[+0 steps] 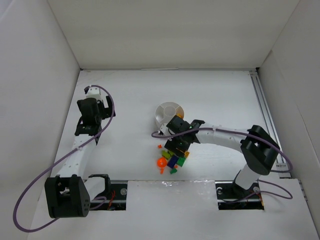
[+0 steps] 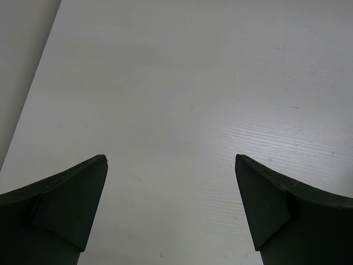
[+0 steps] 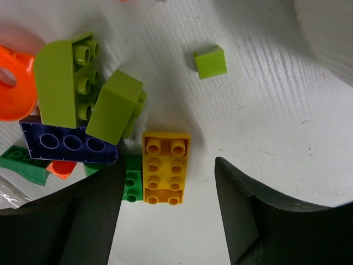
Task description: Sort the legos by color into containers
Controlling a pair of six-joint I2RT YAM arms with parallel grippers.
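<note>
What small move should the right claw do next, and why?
Probably lower the right claw straight down around the yellow brick: it lies studs up between the open jaws, though a green brick close beside it may get in the way.

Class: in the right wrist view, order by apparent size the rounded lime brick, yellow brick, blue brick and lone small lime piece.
1. rounded lime brick
2. yellow brick and blue brick: too alike to rank, since the blue one is partly covered
3. small lime piece
</note>
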